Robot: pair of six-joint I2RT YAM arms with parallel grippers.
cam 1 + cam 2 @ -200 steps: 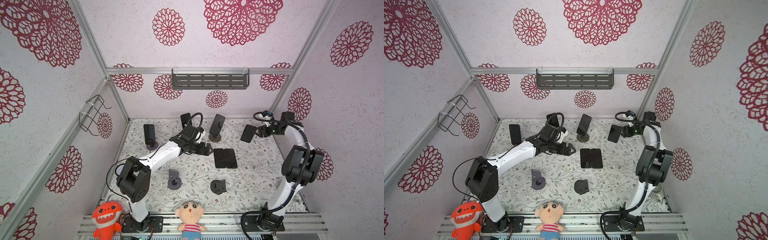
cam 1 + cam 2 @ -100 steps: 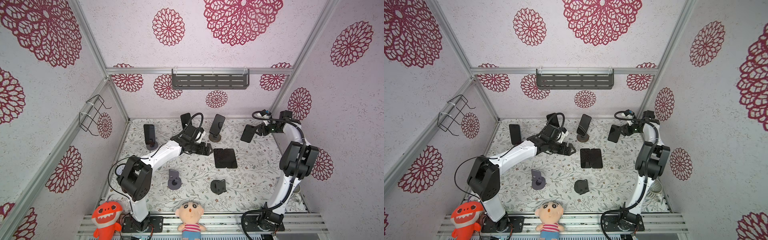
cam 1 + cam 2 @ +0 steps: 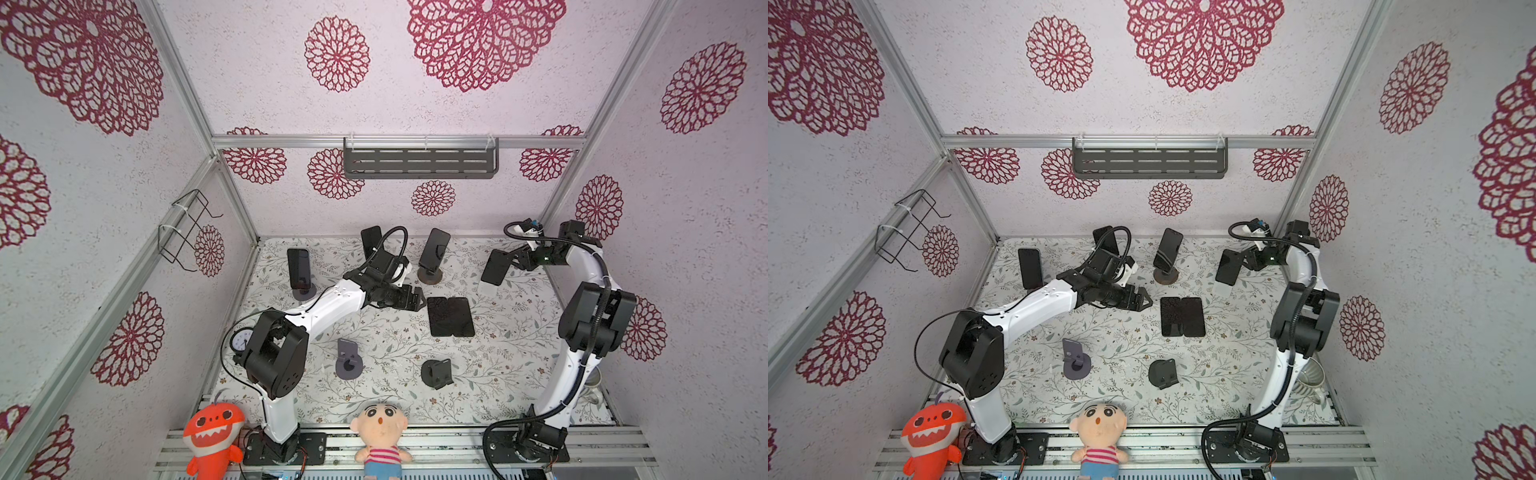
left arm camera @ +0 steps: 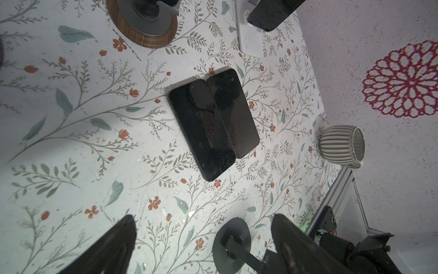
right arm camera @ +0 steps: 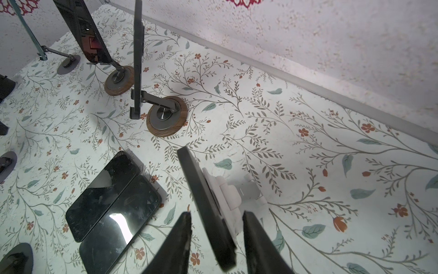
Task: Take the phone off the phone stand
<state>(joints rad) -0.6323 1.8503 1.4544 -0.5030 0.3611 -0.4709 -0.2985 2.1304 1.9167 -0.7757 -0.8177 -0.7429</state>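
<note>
A dark phone [image 3: 496,267] [image 3: 1229,267] leans on a white phone stand [image 3: 487,288] [image 3: 1222,289] at the back right of the floral mat. My right gripper [image 3: 515,261] [image 3: 1246,262] reaches it from the right. In the right wrist view the phone [image 5: 206,206] shows edge-on between the two fingers of my right gripper [image 5: 216,214], with a gap on each side, and the stand [image 5: 227,192] sits behind it. My left gripper [image 3: 415,297] [image 3: 1144,299] [image 4: 203,218] hovers wide open and empty mid-mat.
Two phones [image 3: 450,316] [image 4: 213,123] lie flat side by side mid-mat. Three more phones stand on stands at the back [image 3: 298,268] [image 3: 371,241] [image 3: 433,249]. Two empty stands [image 3: 348,365] [image 3: 436,373] sit near the front. A ribbed mug [image 3: 1310,376] lies by the right wall.
The right gripper's fingers have narrowed around the phone on the white stand, and the right arm has shifted slightly. The left arm has barely moved.
</note>
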